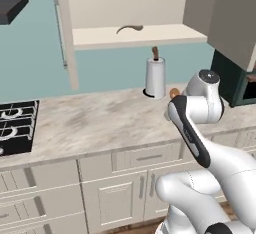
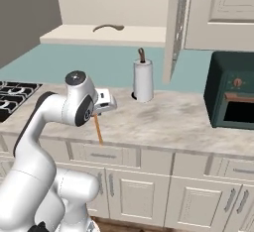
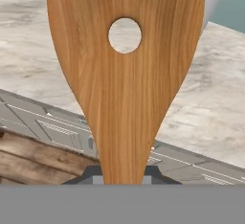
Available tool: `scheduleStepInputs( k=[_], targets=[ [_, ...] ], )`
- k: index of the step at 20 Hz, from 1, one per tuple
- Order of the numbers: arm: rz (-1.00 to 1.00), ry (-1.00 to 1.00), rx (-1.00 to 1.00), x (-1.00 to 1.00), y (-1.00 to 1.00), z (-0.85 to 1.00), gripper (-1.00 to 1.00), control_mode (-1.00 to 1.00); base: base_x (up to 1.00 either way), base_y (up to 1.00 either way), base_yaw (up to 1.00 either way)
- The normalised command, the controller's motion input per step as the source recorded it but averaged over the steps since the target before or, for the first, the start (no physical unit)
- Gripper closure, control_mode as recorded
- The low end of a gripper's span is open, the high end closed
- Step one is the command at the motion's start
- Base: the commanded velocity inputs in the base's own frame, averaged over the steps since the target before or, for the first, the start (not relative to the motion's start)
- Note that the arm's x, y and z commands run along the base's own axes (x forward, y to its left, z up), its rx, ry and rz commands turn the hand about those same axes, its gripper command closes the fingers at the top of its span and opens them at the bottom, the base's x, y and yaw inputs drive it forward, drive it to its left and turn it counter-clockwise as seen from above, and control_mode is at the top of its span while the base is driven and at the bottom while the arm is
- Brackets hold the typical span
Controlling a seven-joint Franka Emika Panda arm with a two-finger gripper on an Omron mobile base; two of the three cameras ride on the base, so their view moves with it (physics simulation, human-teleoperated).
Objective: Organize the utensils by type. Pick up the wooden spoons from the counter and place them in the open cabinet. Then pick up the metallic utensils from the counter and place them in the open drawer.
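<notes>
My gripper (image 2: 100,110) is shut on the darker orange-brown wooden spoon (image 2: 98,130), held just above the counter (image 2: 168,119) near its front edge. The spoon's handle slants down across the countertop to its front edge. Its broad blade with a round hole (image 3: 124,89) rises from between the fingertips in the hand view. An orange tip of the spoon (image 1: 174,92) peeks out behind my arm. A second wooden spoon (image 1: 129,28) (image 2: 108,27) lies on the shelf of the open cabinet (image 1: 140,37). The metallic utensils and the open drawer are out of view.
A paper towel roll (image 1: 155,78) (image 2: 143,81) stands at the back of the counter under the shelf. A black stove (image 1: 15,125) is to the left, a dark green oven (image 2: 230,89) to the right. The open cabinet door (image 2: 173,28) juts out beside the shelf.
</notes>
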Motion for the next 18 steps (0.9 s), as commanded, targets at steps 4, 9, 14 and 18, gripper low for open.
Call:
scheduleStepInputs(
  k=[4, 9, 14, 18],
  targets=[
    [0.00, 0.00, 0.00, 0.00, 0.00, 0.00, 1.00, 1.00, 0.38, -0.34, 0.16],
    [0.00, 0.00, 0.00, 0.00, 0.00, 0.00, 1.00, 1.00, 0.34, -0.14, 0.05],
    [0.00, 0.00, 0.00, 0.00, 0.00, 0.00, 1.00, 1.00, 0.31, 0.00, 0.00],
    [0.00, 0.00, 0.00, 0.00, 0.00, 0.00, 1.00, 1.00, 0.34, 0.00, 0.00]
  ],
)
